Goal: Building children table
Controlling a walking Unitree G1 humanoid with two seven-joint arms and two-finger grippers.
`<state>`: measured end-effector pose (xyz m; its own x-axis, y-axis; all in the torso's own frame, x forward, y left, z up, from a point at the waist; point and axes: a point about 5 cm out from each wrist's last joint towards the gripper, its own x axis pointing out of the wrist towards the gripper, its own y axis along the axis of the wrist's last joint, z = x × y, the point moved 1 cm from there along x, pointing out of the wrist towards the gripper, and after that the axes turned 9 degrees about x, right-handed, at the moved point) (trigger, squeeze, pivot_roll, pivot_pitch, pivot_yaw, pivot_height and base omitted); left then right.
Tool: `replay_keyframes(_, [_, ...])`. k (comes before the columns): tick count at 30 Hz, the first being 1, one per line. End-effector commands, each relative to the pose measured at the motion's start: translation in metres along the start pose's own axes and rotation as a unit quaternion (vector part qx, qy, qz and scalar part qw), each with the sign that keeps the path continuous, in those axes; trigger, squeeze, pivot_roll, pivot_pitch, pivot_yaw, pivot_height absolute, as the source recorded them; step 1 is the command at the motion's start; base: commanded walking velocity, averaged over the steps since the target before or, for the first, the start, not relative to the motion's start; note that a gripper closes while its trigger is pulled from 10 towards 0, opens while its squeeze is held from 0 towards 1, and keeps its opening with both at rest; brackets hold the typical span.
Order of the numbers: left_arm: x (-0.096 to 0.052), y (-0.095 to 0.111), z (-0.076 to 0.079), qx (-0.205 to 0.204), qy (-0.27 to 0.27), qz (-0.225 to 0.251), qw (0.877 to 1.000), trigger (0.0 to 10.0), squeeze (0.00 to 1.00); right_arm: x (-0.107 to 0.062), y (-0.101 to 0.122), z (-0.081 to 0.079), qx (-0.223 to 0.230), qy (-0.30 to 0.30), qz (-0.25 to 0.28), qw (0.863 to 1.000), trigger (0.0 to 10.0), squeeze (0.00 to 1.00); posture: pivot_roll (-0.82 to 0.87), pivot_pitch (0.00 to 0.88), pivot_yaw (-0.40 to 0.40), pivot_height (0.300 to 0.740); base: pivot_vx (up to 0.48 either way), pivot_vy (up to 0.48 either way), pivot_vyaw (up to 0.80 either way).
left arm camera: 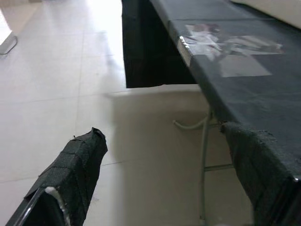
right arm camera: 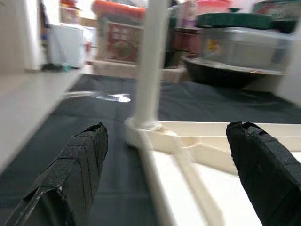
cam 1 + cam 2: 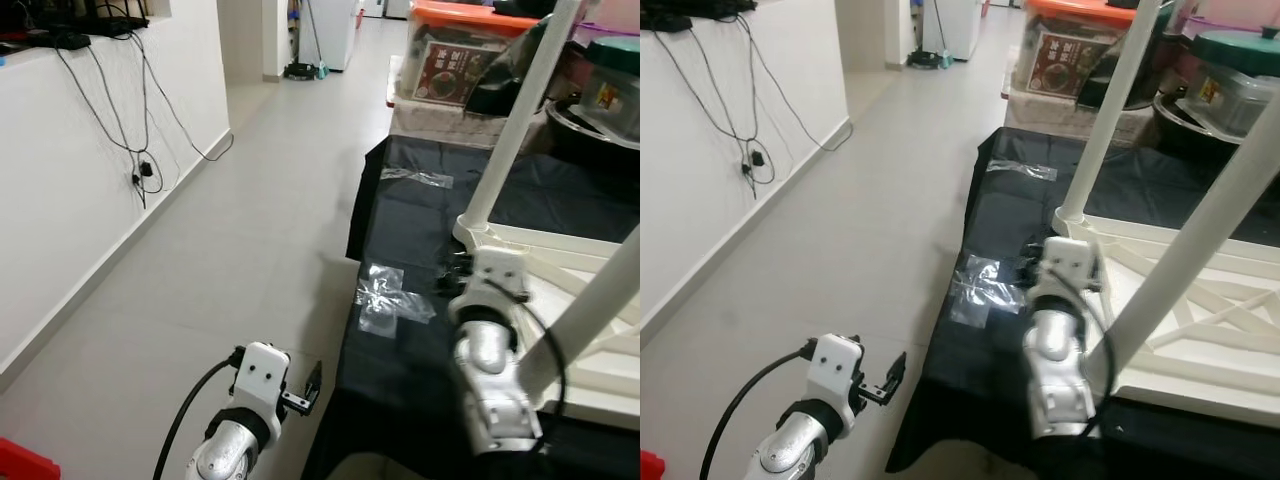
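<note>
A white children's table (image 3: 1200,330) lies upside down on a black-covered worktop (image 3: 1020,210), near its right side, with two white legs (image 3: 1110,110) standing up from its corners. The right gripper (image 2: 164,174) hovers over the worktop's middle, just before the table's far left corner, its fingers (image 2: 77,165) spread wide and holding nothing. The left gripper (image 3: 312,385) hangs over the floor (image 3: 250,200) just off the worktop's front left corner, jaws also apart and empty. Strips of clear tape are stuck by the worktop's left edge. Storage tubs (image 3: 460,50) stand past the far edge. Cables (image 3: 130,110) dangle down the wall.
</note>
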<state>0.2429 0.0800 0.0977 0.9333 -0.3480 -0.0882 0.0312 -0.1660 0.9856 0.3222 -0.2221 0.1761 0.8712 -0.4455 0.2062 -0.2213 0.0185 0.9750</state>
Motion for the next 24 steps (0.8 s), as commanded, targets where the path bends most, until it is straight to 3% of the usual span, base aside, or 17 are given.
replay_keyframes(1, [-0.001, -0.001, 0.0, -0.005, -0.003, -0.006, 1.0, 10.0, 0.0, 0.002, 0.0, 0.01, -0.002, -0.024, 0.003, 1.0, 10.0, 0.0, 0.08, 0.101, -0.074, 0.74, 0.0, 0.0, 0.0])
replay_keyframes(3, [-0.001, -0.001, 0.0, -0.005, -0.003, -0.006, 1.0, 10.0, 0.0, 0.004, 0.002, 0.018, -0.01, -0.039, 0.008, 0.999, 10.0, 0.0, 0.08, 0.101, -0.074, 0.74, 0.0, 0.0, 0.0])
replay_keyframes(4, [-0.001, -0.002, 0.0, -0.005, -0.004, -0.008, 1.0, 10.0, 0.0, 0.005, 0.005, 0.037, -0.031, -0.072, 0.016, 0.997, 10.0, 0.0, 0.07, 0.105, -0.07, 0.74, 0.0, 0.0, 0.0])
replay_keyframes(5, [-0.001, -0.002, 0.0, -0.005, -0.004, -0.008, 1.0, 10.0, 0.0, 0.005, 0.005, 0.037, -0.031, -0.072, 0.016, 0.997, 10.0, 0.0, 0.07, 0.105, -0.07, 0.74, 0.0, 0.0, 0.0])
replay_keyframes(7, [-0.001, -0.002, 0.0, -0.006, -0.005, -0.009, 1.0, 10.0, 0.0, 0.005, 0.008, 0.067, -0.065, -0.126, 0.018, 0.99, 10.0, 0.0, 0.07, 0.108, -0.067, 0.74, 0.0, 0.0, 0.0])
replay_keyframes(8, [-0.001, -0.002, 0.0, -0.006, -0.005, -0.009, 1.0, 10.0, 0.0, 0.005, 0.008, 0.067, -0.065, -0.126, 0.018, 0.99, 10.0, 0.0, 0.07, 0.108, -0.067, 0.74, 0.0, 0.0, 0.0])
replay_keyframes(9, [-0.001, -0.002, 0.0, -0.007, -0.005, -0.009, 1.0, 10.0, 0.0, 0.005, 0.007, 0.084, -0.08, -0.151, 0.014, 0.985, 10.0, 0.0, 0.07, 0.11, -0.068, 0.74, 0.0, 0.0, 0.0])
replay_keyframes(10, [-0.001, -0.002, 0.0, -0.007, -0.005, -0.009, 1.0, 10.0, 0.0, 0.005, 0.007, 0.084, -0.08, -0.151, 0.014, 0.985, 10.0, 0.0, 0.07, 0.11, -0.068, 0.74, 0.0, 0.0, 0.0])
replay_keyframes(13, [-0.001, -0.002, 0.0, -0.007, -0.007, -0.01, 1.0, 10.0, 0.0, 0.002, -0.001, 0.121, -0.125, -0.215, -0.011, 0.969, 10.0, 0.0, 0.07, 0.11, -0.069, 0.74, 0.0, 0.0, 0.0])
replay_keyframes(17, [-0.001, -0.002, 0.0, -0.007, -0.006, -0.011, 1.0, 10.0, 0.0, 0.001, -0.007, 0.133, -0.135, -0.241, -0.033, 0.96, 10.0, 0.0, 0.07, 0.113, -0.067, 0.74, 0.0, 0.0, 0.0])
replay_keyframes(20, [-0.001, -0.002, 0.0, -0.007, -0.006, -0.011, 1.0, 10.0, 0.0, 0.003, -0.011, 0.126, -0.11, -0.226, -0.042, 0.967, 10.0, 0.0, 0.07, 0.114, -0.064, 0.74, 0.0, 0.0, 0.0])
replay_keyframes(22, [-0.001, -0.002, 0.0, -0.007, -0.007, -0.012, 1.0, 10.0, 0.0, 0.015, -0.012, 0.084, -0.032, -0.123, -0.047, 0.991, 10.0, 0.0, 0.07, 0.118, -0.067, 0.74, 0.0, 0.0, 0.0])
replay_keyframes(23, [-0.001, -0.002, 0.0, -0.008, -0.007, -0.011, 1.0, 10.0, 0.0, 0.021, -0.009, 0.061, -0.008, -0.072, -0.047, 0.996, 10.0, 0.0, 0.07, 0.123, -0.071, 0.74, 0.0, 0.0, 0.0])
replay_keyframes(24, [-0.001, -0.002, 0.0, -0.008, -0.007, -0.011, 1.0, 10.0, 0.0, 0.021, -0.009, 0.061, -0.008, -0.072, -0.047, 0.996, 10.0, 0.0, 0.07, 0.123, -0.071, 0.74, 0.0, 0.0, 0.0])
